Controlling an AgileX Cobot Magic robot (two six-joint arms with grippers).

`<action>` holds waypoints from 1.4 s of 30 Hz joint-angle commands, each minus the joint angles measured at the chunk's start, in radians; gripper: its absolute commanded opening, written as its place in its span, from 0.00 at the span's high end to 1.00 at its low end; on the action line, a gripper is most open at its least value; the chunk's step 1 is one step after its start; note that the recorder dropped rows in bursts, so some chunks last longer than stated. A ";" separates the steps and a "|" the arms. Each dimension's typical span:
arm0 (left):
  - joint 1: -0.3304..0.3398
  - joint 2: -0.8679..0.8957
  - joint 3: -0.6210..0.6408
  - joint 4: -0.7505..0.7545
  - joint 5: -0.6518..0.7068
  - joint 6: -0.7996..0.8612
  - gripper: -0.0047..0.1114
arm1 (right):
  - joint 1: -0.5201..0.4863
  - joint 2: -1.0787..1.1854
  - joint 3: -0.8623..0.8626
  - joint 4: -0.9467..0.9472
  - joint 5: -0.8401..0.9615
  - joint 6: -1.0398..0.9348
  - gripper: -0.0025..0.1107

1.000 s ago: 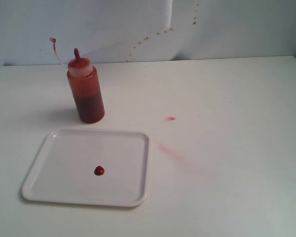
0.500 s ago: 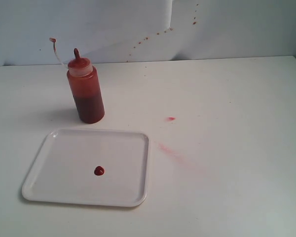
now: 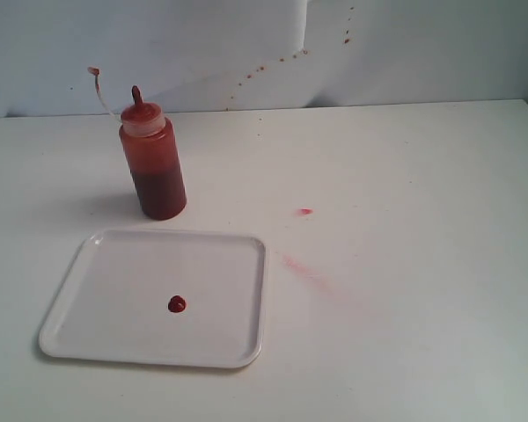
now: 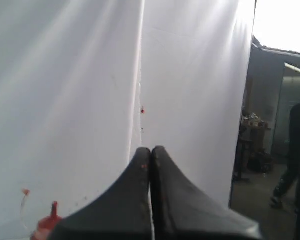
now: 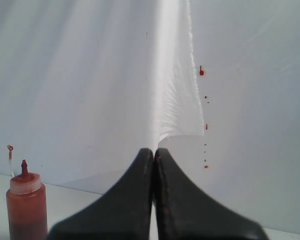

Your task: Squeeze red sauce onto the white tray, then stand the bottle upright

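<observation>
Sauce, a glossy dark-red blob (image 3: 177,304), lies on the flat white plastic tray (image 3: 114,272); the translucent red squeeze bottle (image 3: 154,167) stands upright just beside it. The left gripper (image 4: 150,149) and right gripper (image 5: 154,150) are pressed together, empty.

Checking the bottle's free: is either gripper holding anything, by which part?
Nothing held: left gripper and right gripper are shut, empty; the bottle stands free.

1. The left gripper (image 4: 151,151) is closed: its two dark jaws press together along their whole visible length, with nothing between them.
2. The right gripper (image 5: 154,151) is closed the same way, jaws meeting at the tips and holding nothing.
</observation>
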 commanded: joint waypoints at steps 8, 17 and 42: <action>0.003 -0.004 0.176 -1.373 0.404 1.531 0.96 | -0.006 -0.006 0.005 -0.012 -0.007 0.002 0.98; 0.003 -0.004 0.290 -1.330 0.428 1.531 0.96 | -0.006 -0.006 0.005 -0.012 -0.007 0.002 0.98; 0.280 -0.098 0.290 -1.303 0.578 1.524 0.96 | -0.006 -0.006 0.005 -0.012 -0.007 0.002 0.98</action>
